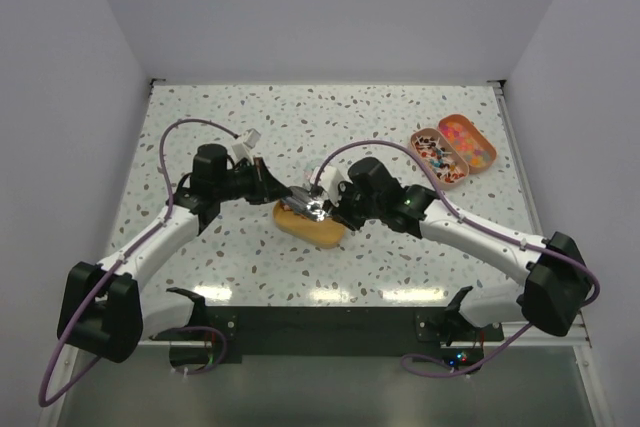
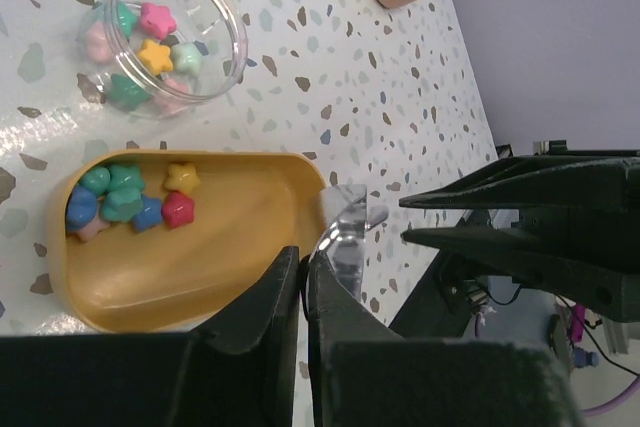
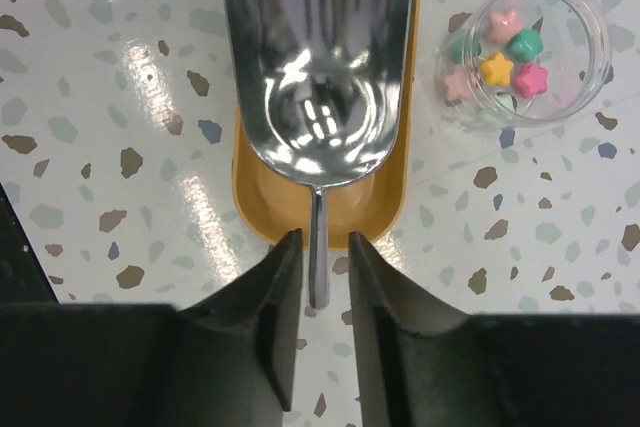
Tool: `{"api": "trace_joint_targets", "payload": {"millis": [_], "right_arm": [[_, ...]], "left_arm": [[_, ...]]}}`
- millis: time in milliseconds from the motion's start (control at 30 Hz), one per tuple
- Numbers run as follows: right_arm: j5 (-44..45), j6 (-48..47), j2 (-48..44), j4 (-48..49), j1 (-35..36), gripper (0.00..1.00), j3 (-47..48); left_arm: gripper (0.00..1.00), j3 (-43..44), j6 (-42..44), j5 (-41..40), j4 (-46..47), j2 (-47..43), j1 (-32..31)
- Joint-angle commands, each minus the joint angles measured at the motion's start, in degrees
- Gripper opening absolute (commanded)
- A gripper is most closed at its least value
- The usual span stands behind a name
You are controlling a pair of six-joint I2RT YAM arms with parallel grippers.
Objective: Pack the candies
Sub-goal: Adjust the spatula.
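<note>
The candies (image 2: 125, 202) sit bunched at one end of the yellow tray (image 2: 200, 287), and there are more in the clear jar (image 2: 235, 47) just beside that tray on the desk (image 2: 380, 77). Over the tray's candy end and middle is the scoop (image 3: 320, 77), empty. The left claw (image 2: 303, 267) looks clenched on the scoop's metal. The right claw (image 3: 324, 239) is released, jaws either side of the handle without gripping. This reads as the right claw regripping the scoop while the left steadies it. Next, I'd say, the right claw closes on the handle again and the left lets go of the scoop.
</note>
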Motion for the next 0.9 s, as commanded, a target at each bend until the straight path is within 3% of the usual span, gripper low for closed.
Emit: {"api": "trace_joint_targets", "payload": {"millis": [0,533,867], "right_arm": [[-0.8,2.2,-3.8,5.5,-1.2,0.32,-2.7],[-5.0,5.7,-7.4,10.7,-3.9,0.38,-8.4],[-7.8,6.2,-6.9,13.5,-4.5,0.30,-8.0]], "left_arm": [[0.00,1.6,-3.3,1.4,0.4,-0.5,0.6],[0.00,-1.5,-14.7,6.9,7.2,-2.4,2.9],[0.00,-2.8,-17.0,8.8,9.9,-2.5,2.9]]}}
